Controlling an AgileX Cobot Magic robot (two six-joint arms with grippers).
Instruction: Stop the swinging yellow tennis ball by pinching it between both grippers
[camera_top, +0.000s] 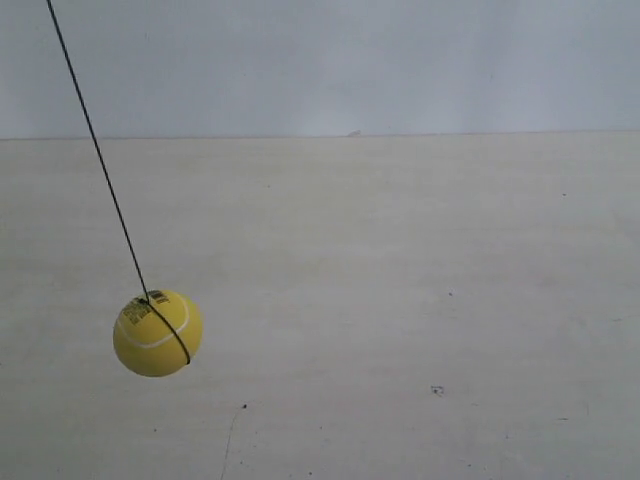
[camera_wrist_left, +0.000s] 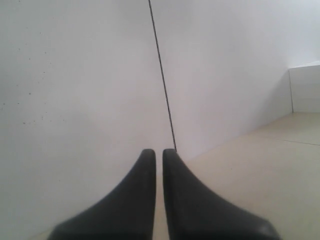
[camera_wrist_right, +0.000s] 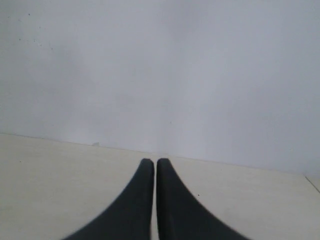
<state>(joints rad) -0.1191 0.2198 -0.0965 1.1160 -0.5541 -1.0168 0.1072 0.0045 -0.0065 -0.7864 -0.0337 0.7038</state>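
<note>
Yellow tennis ball (camera_top: 157, 333) is seen hung on a slanted black string (camera_top: 100, 160) over a pale table (camera_top: 420, 300), at the exterior view's lower left. Left gripper (camera_wrist_left: 159, 152) and right gripper (camera_wrist_right: 152, 161) are each shown nearly closed, nothing held.

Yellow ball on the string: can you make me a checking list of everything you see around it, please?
Surface: pale beige flat tabletop, with a few tiny dark specks.
Job's things: bright yellow tennis ball with a white seam and a small black label, hanging at the exterior view's lower left; nothing touches it.
Clutter: nothing seen.
End effectors: left black wedge-jawed end effector and right black wedge-jawed end effector are both shut and empty; neither shows in the exterior view.
Cables: thin black string, taut and slanting down to the ball; also seen in the left wrist view.
Surroundings: plain white wall.
</note>
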